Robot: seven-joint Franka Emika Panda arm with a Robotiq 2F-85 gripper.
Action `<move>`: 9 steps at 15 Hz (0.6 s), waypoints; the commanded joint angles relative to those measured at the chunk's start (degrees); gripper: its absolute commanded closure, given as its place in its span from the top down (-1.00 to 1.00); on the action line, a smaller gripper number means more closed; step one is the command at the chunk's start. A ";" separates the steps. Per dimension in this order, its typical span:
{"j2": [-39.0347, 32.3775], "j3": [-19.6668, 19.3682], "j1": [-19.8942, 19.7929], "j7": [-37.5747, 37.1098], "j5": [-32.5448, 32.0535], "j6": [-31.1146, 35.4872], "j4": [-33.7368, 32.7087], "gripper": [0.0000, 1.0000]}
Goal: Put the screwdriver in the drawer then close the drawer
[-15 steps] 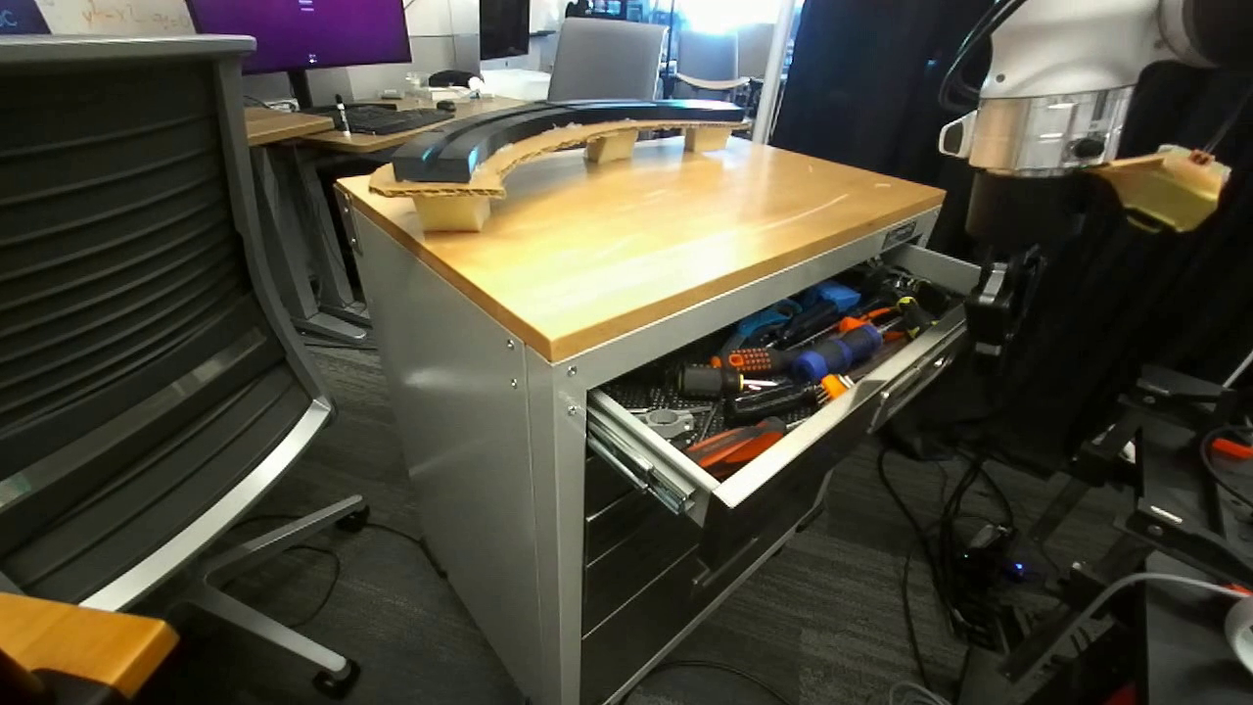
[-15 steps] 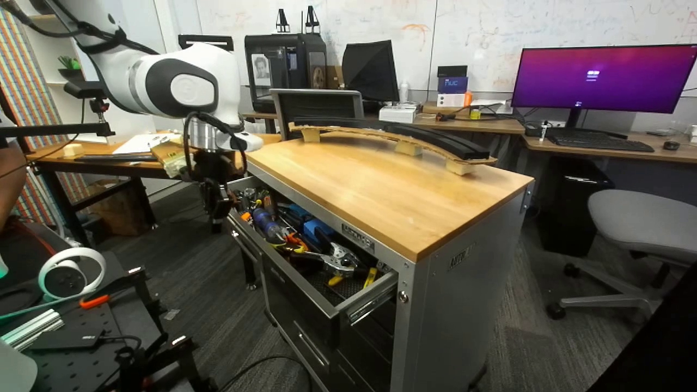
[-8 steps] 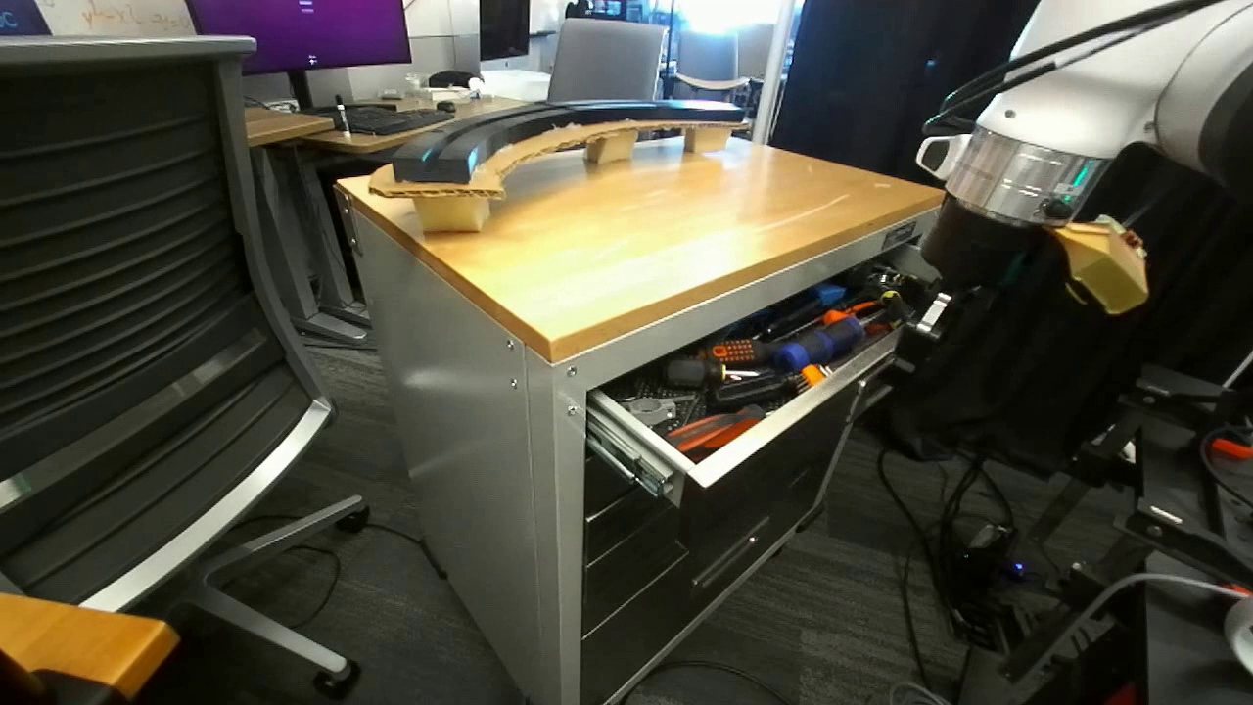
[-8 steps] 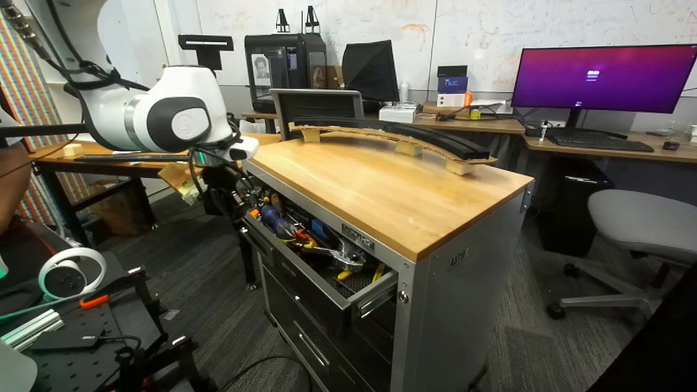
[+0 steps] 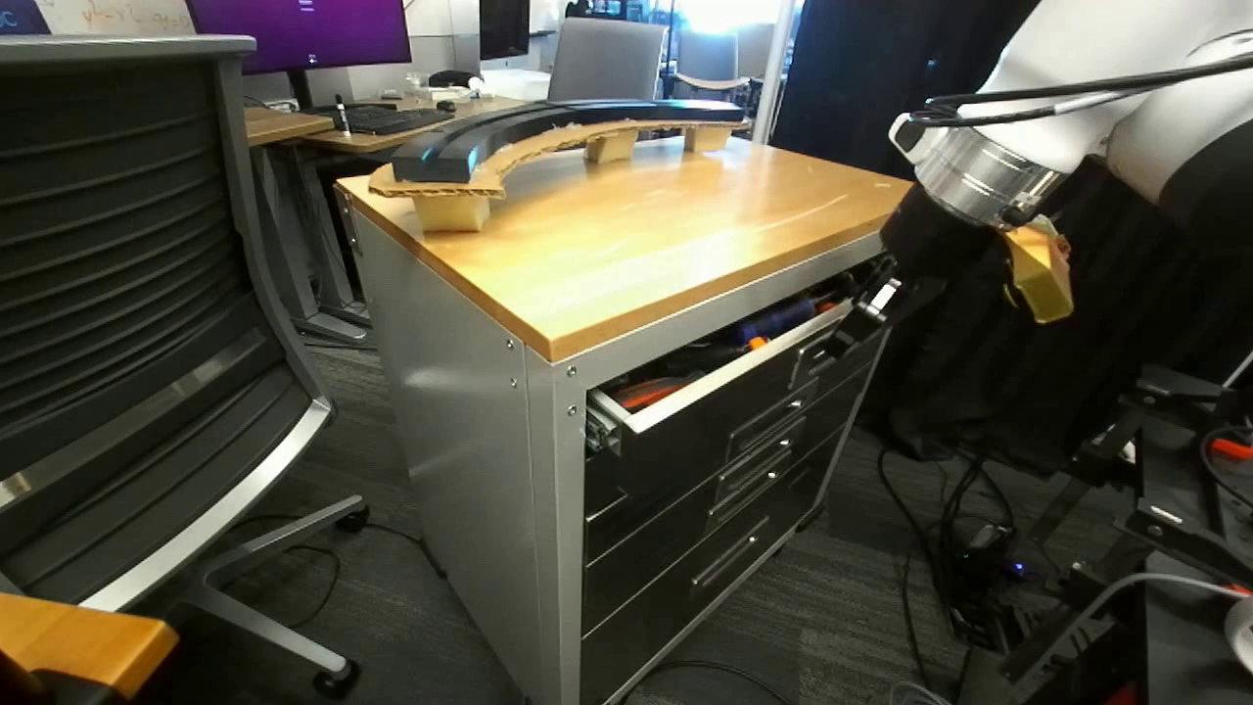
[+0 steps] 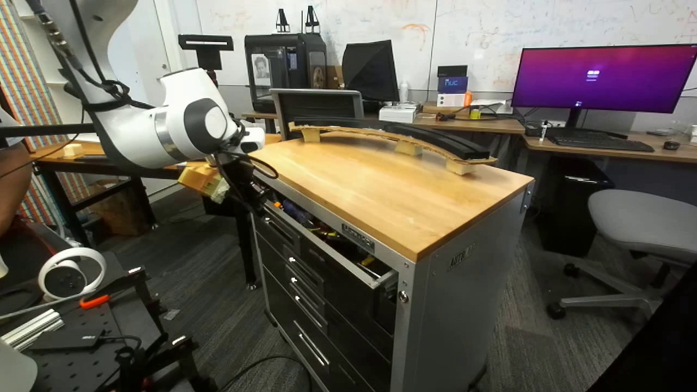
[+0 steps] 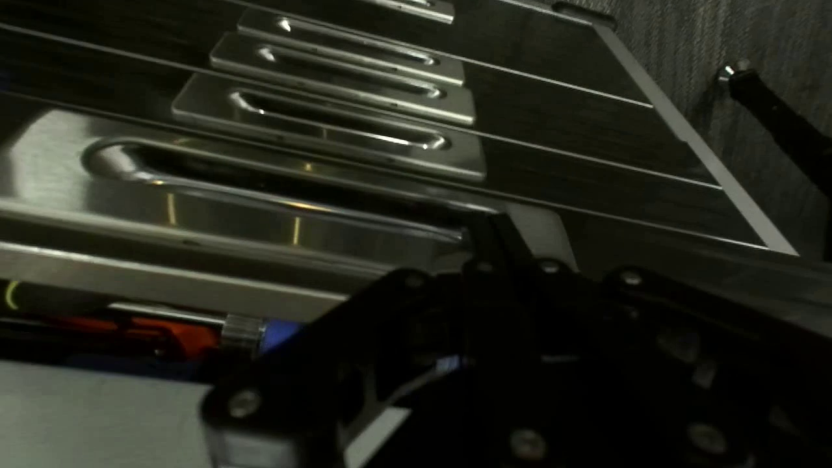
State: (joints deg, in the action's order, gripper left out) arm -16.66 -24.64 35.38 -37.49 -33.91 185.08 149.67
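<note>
The drawer, the topmost grey one, is partly open. Its bright front lip also shows in an exterior view and the wrist view. My gripper is tilted against the drawer's front at the handle. In the wrist view its black fingertips are together over the handle's right end, with nothing seen between them. The gripper is partly hidden behind its cables in an exterior view. The screwdriver is partly hidden inside the drawer, behind the front and under the cabinet top.
An orange-handled tool and a blue tool show in the drawer gap. A wooden cabinet top bears a curved black piece on cardboard. Lower drawers are shut. A chair stands beside the cabinet.
The drawer has slid inward from wide open to a narrow gap. My gripper has moved toward the cabinet with the drawer front and tilted. The tools inside have moved in with it.
</note>
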 commanded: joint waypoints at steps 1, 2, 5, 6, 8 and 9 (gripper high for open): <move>-8.01 -11.76 12.88 -3.01 1.16 8.75 -6.56 -0.89; -9.97 -14.25 15.89 -3.12 2.75 10.88 -7.08 -0.89; -12.57 -17.82 21.25 -2.28 7.65 14.01 -6.66 -0.77; -10.80 -17.65 21.53 -1.88 7.60 11.17 -5.63 -0.37; -4.56 -18.15 22.00 -0.77 5.60 4.01 -2.26 -0.09; -0.48 -19.85 23.17 0.14 4.84 -0.89 -0.52 0.09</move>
State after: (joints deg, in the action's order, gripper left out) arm -26.55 -40.85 55.98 -39.23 -27.42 193.23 144.79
